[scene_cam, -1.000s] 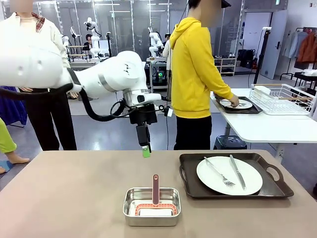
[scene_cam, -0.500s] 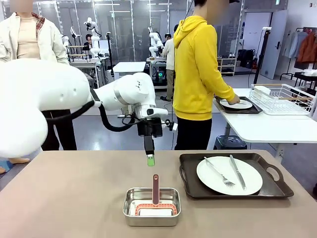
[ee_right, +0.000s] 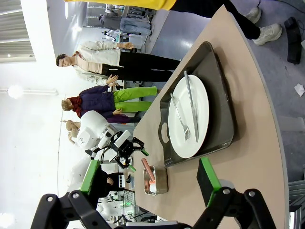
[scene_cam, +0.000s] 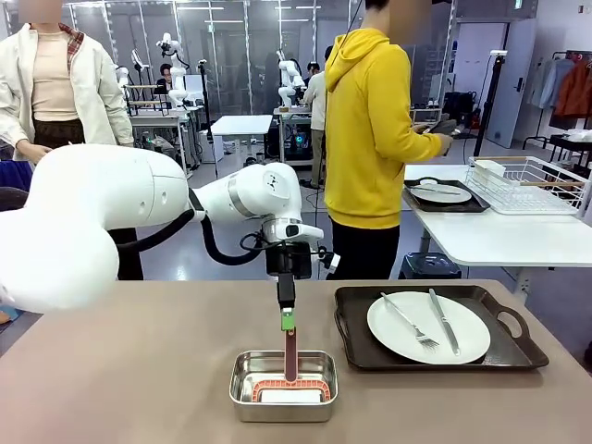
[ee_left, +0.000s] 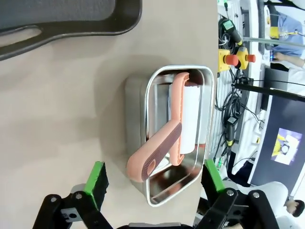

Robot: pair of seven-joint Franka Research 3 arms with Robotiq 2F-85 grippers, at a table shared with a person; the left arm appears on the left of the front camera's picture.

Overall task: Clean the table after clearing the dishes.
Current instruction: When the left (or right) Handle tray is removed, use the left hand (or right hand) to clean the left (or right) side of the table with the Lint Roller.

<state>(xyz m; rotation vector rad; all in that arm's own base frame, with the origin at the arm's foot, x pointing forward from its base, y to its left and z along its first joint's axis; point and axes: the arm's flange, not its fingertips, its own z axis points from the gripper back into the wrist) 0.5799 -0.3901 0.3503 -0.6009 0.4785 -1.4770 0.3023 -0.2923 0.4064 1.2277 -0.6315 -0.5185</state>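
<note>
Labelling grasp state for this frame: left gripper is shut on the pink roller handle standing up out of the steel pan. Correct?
Not shut. The left wrist view shows the left gripper open, its green pads wide apart on either side of the pink roller handle and clear of it. The rest holds: the handle stands up out of the steel pan.

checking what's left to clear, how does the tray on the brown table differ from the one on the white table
The near tray sits on the brown table; the far tray sits on the white table beside a wire rack. The near plate plainly carries a fork and knife; the far plate is too small to read its cutlery. Both are dark trays holding one white plate each.
</note>
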